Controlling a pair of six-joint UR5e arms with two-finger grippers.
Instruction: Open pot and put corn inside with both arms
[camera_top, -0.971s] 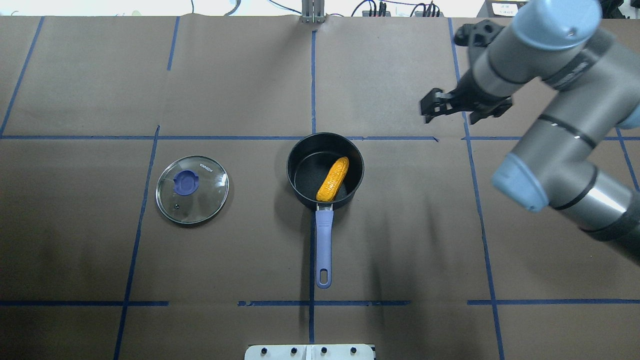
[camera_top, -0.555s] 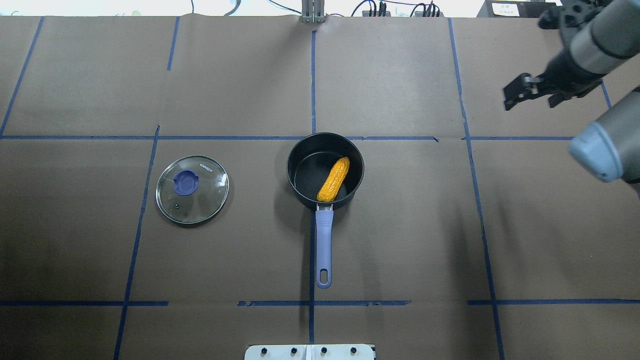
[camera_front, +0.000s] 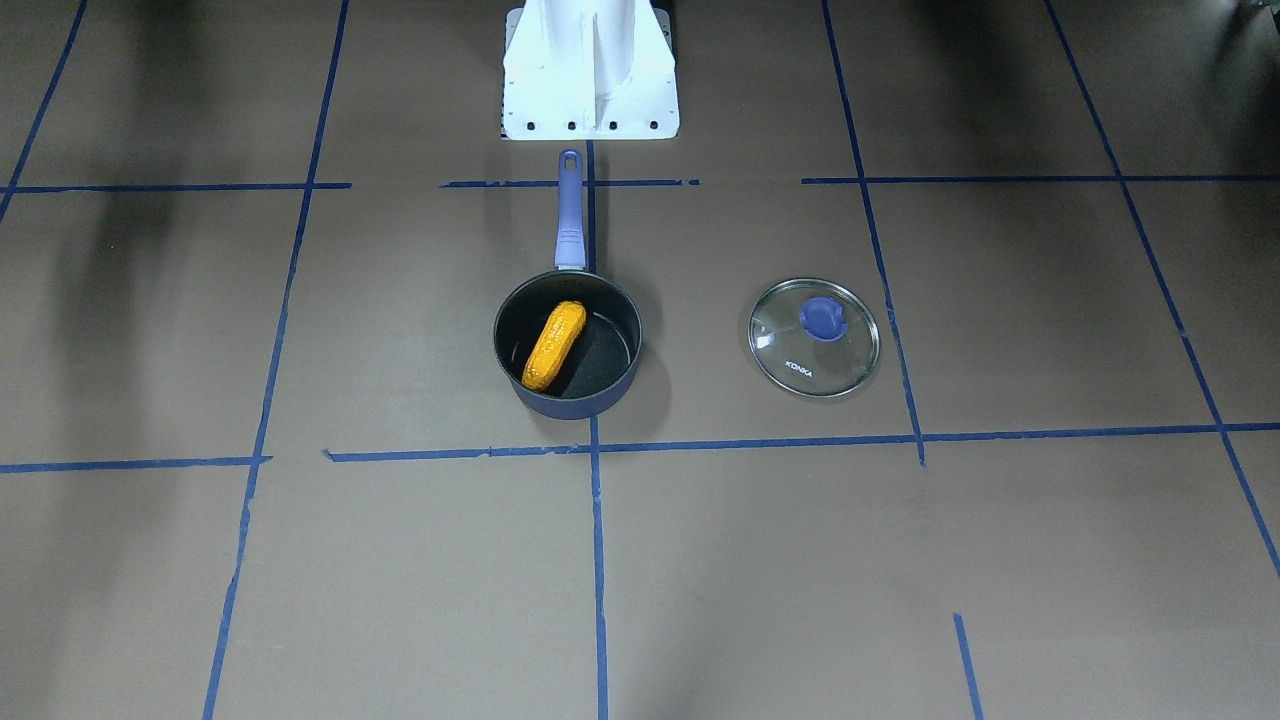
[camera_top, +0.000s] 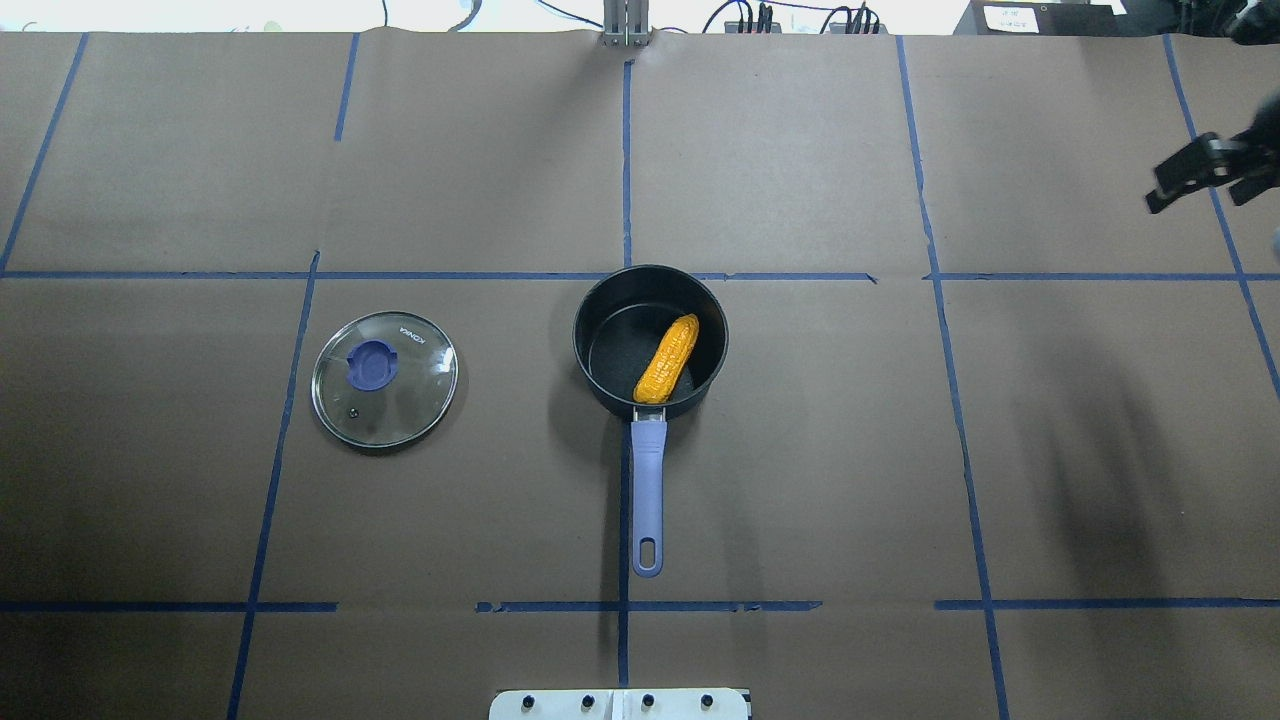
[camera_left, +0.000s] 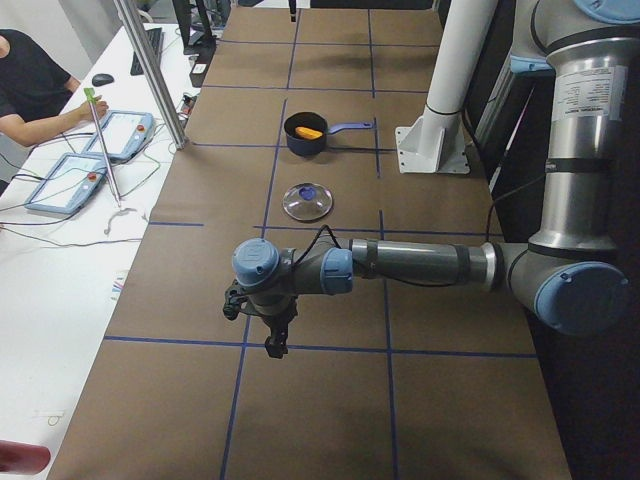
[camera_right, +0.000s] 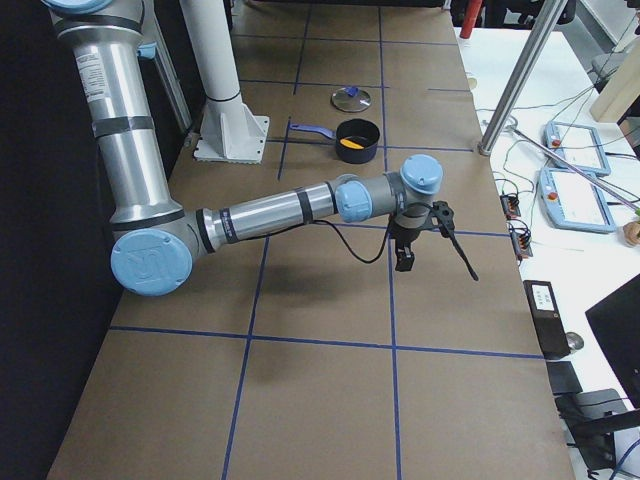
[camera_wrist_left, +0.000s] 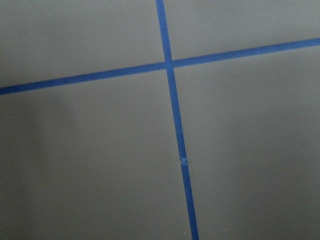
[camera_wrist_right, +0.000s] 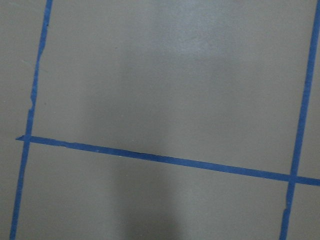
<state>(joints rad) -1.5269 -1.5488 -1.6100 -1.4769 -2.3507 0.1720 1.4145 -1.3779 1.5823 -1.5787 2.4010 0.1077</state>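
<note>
The dark navy pot (camera_top: 598, 300) stands uncovered at the table's middle, its purple handle (camera_top: 647, 490) pointing at the robot's base. The orange-yellow corn (camera_top: 667, 358) lies slanted inside it, also in the front-facing view (camera_front: 554, 345). My right gripper (camera_top: 1196, 198) hangs at the overhead view's far right edge, well away from the pot, its fingers apart and empty; it also shows in the exterior right view (camera_right: 437, 265). My left gripper (camera_left: 272, 338) shows only in the exterior left view, far from the pot and empty, and I cannot tell whether its fingers are open or closed. Both wrist views show only bare table.
The round glass lid (camera_top: 384, 378) with a purple knob lies flat on the table left of the pot, but right of it in the front-facing view (camera_front: 814, 338). The white pedestal base (camera_front: 590, 70) stands behind the handle. A side bench with tablets (camera_left: 95, 150) and an operator runs along the far edge.
My right arm has swung away to the right, almost out of the overhead view. The pot, corn and lid have not moved.
</note>
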